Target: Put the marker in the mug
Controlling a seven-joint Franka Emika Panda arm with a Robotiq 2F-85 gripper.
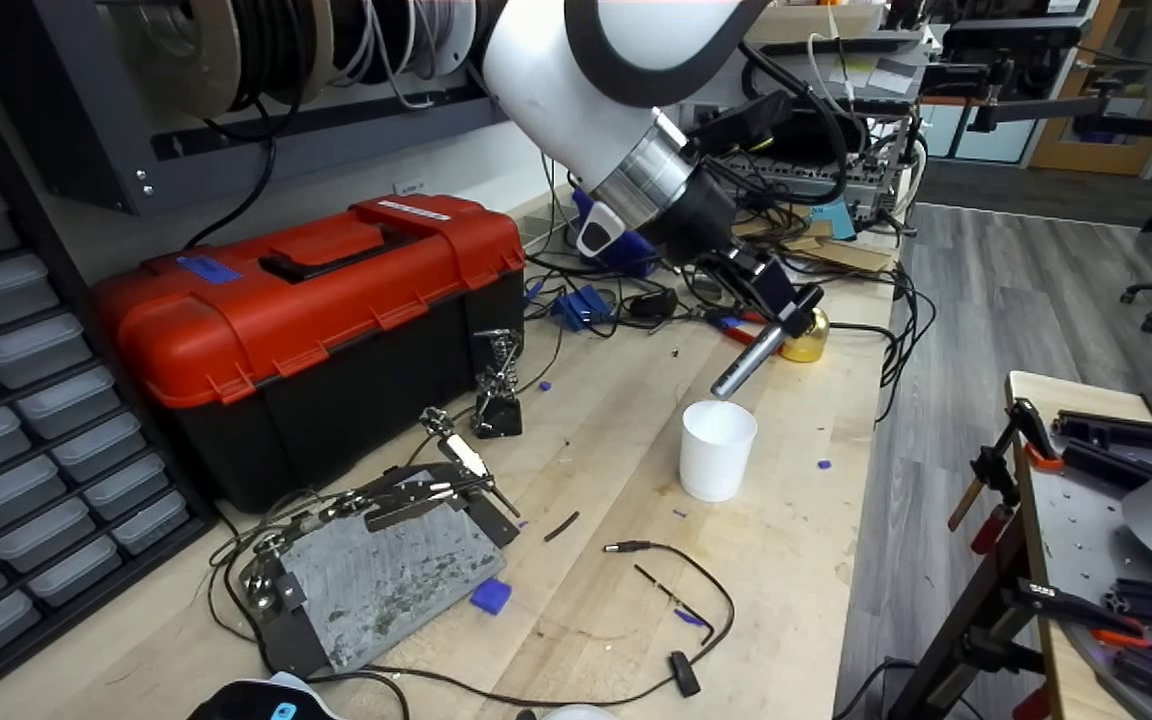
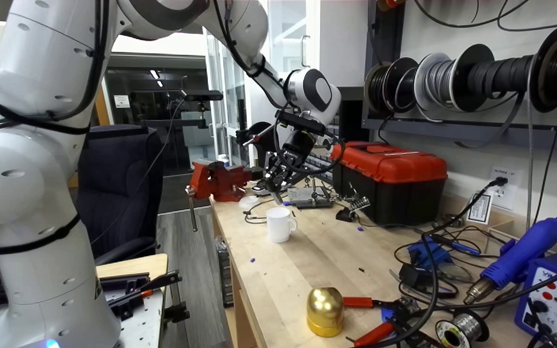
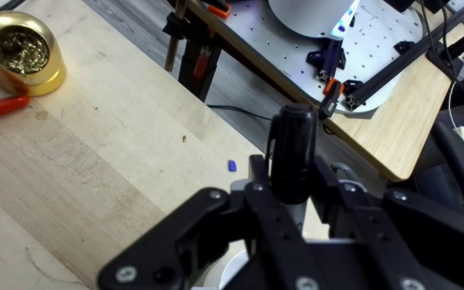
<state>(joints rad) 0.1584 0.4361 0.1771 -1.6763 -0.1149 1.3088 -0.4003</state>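
Observation:
The marker [image 1: 748, 362] is a slim dark pen with a grey barrel and a black cap. My gripper [image 1: 791, 312] is shut on it near the cap. The marker slants down, and its lower end is just above the rim of the white mug [image 1: 716, 455] in an exterior view. The mug stands upright on the table, with its handle showing in an exterior view [image 2: 279, 225]. In the wrist view the black cap [image 3: 295, 149] stands up between the fingers [image 3: 290, 171]. The gripper hides most of the mug [image 3: 232, 268] there.
A red and black toolbox [image 1: 336, 340] stands by the wall. A gold tip cleaner [image 2: 325, 311] and red-handled pliers [image 2: 358, 302] lie farther along the table. A grey plate on a stand [image 1: 391, 570] and a thin black cable [image 1: 726, 610] are near the mug.

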